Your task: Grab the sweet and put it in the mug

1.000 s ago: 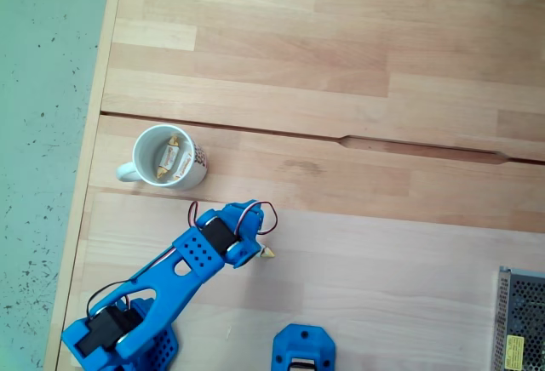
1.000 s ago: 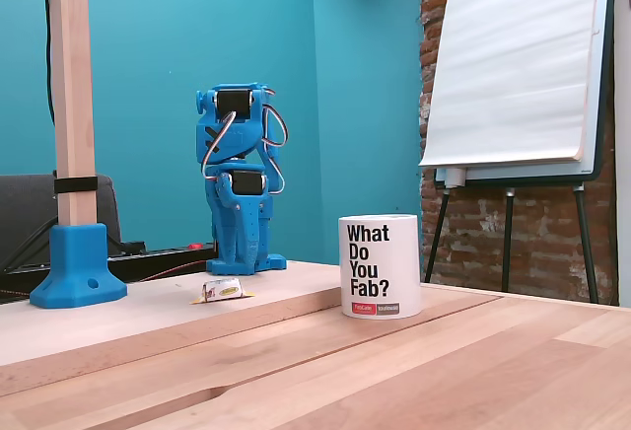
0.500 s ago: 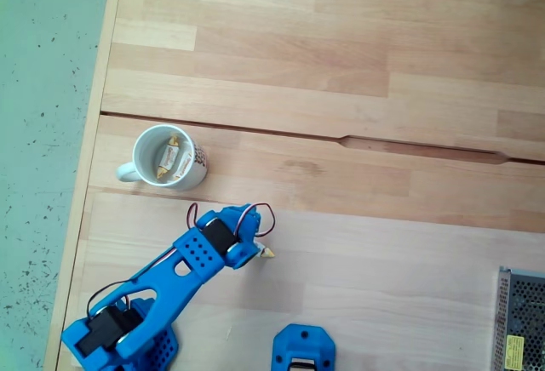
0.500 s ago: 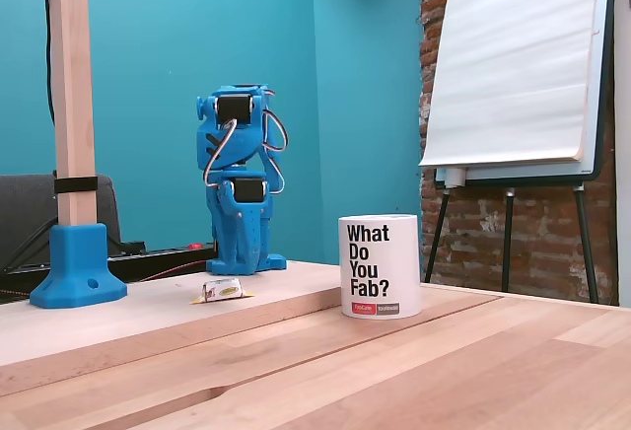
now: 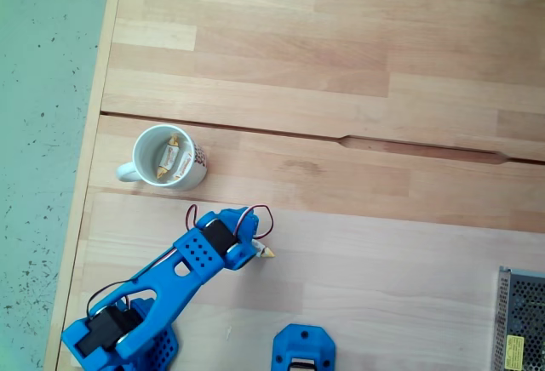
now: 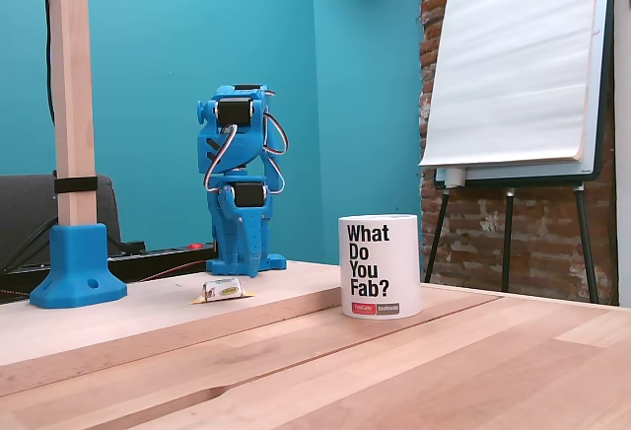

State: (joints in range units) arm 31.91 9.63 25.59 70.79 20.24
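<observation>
Progress stands partway as judged from both fixed views: two wrapped sweets already lie inside the mug, while another sweet rests on the wooden table, not yet lifted. From above, only its gold twisted tip shows, poking out from under the arm's head at about 4 o'clock from the mug and well apart from it. The blue arm is folded back over that spot; the gripper is seen from behind and above, so whether its claw is apart or together cannot be told, and nothing shows it clamped on the sweet. Remaining, by this reading, are the grasp, the carry toward 10 o'clock and the release over the mug's mouth. The mug is glossy white ceramic, cylindrical, with a small handle at its 8 o'clock side and black lettering facing the low camera. The sweet is a small crinkled foil-like wrapper, white in the middle with yellow-gold ends. The table is pale jointed planks with a matte grain. A blue plastic foot holds a wooden post.
</observation>
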